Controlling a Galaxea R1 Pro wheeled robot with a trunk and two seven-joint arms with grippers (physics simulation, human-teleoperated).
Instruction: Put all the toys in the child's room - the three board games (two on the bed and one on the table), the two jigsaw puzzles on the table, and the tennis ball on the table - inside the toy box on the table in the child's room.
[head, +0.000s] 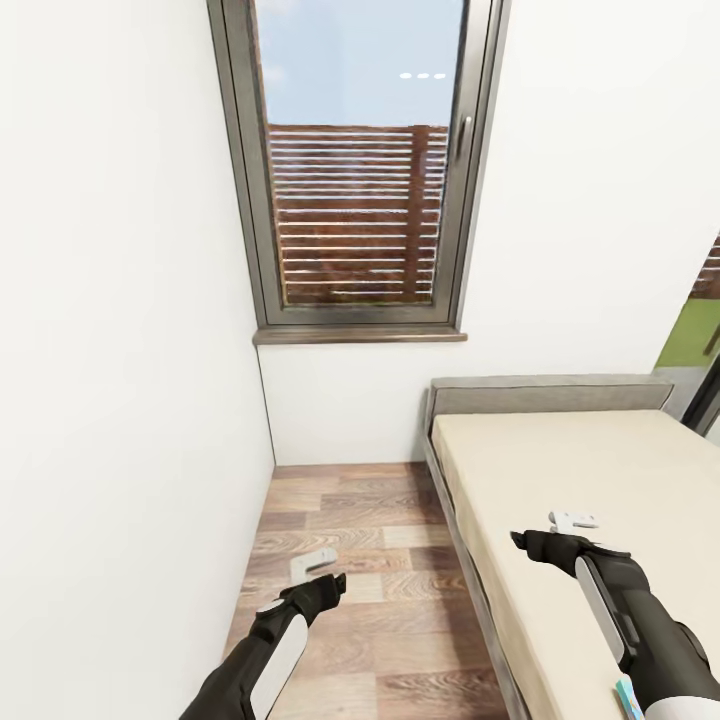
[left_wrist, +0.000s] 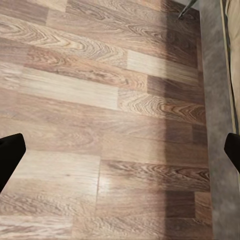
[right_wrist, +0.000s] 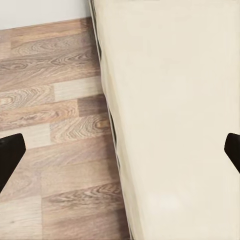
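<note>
The bed (head: 600, 470) has a cream mattress and a grey frame and fills the right of the head view. My right gripper (head: 572, 520) hovers open above the mattress near its left edge (right_wrist: 165, 125), nothing between its fingers. My left gripper (head: 320, 560) hangs open over the wooden floor (left_wrist: 100, 100) beside the bed, also empty. A small blue-and-white corner (head: 628, 696) peeks out on the bed beside my right forearm; I cannot tell what it is. The table, toy box, jigsaw puzzles and tennis ball are out of view.
A tall window (head: 360, 160) with a grey frame stands straight ahead above a sill. A white wall (head: 120, 350) closes off the left side. A strip of wooden floor (head: 350, 520) runs between that wall and the bed frame (left_wrist: 217, 100).
</note>
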